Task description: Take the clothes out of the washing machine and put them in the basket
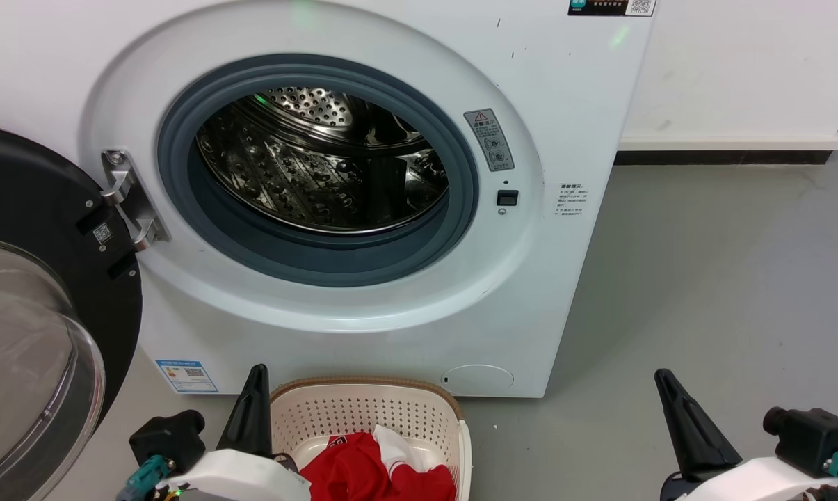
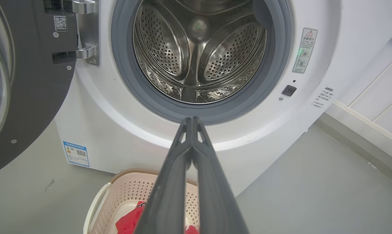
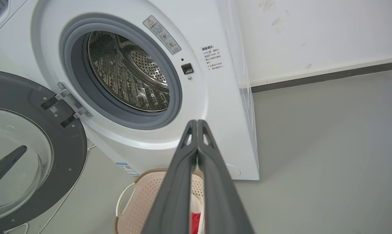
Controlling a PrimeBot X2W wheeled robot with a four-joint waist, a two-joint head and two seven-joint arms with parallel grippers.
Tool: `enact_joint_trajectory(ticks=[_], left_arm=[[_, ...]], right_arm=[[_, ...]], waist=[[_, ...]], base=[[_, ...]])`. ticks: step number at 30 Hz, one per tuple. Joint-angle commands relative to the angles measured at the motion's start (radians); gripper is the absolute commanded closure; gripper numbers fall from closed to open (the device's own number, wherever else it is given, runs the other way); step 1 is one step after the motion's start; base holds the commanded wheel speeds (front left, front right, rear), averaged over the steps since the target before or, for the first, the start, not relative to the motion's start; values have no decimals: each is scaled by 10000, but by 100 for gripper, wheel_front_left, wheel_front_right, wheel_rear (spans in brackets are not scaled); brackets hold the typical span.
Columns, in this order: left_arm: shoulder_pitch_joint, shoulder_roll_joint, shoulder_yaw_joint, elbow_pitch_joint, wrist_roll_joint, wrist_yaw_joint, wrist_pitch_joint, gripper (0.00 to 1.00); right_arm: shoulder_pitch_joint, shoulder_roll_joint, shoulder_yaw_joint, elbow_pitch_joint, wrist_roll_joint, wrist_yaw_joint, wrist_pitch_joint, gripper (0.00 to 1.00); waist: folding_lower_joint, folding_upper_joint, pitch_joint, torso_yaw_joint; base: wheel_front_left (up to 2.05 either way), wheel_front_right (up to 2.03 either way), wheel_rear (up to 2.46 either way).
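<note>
The clothes [image 1: 363, 470] lay in the basket [image 1: 363, 384], on the floor [image 1: 704, 278] against the washing machine's [image 1: 530, 299] front bottom edge; its drum [image 1: 307, 174] looked bare. Left gripper [image 2: 192, 119] and right gripper [image 3: 196, 121] were each pressed together on nothing. The job seemed done: best to check the drum's hidden lower front, keeping arms off the open door [image 1: 43, 223]

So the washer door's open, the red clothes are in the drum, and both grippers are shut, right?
No: the head view shows the red clothes in the basket, not the drum. The door is open; left gripper and right gripper are shut.
</note>
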Motion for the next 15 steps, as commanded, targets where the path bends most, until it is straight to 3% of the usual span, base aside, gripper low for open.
enact_joint_trajectory(ticks=[1, 15], left_arm=[[-361, 45, 94, -70, -419, -92, 57, 100], [-659, 11, 481, 387, -2885, -531, 427, 100]], right_arm=[[-325, -83, -29, 1, 460, -1, -85, 100], [-873, -202, -158, 833, 3076, -2, -186, 100]], waist=[[0, 0, 3, -3], [0, 0, 44, -38]], base=[[0, 0, 0], [0, 0, 0]])
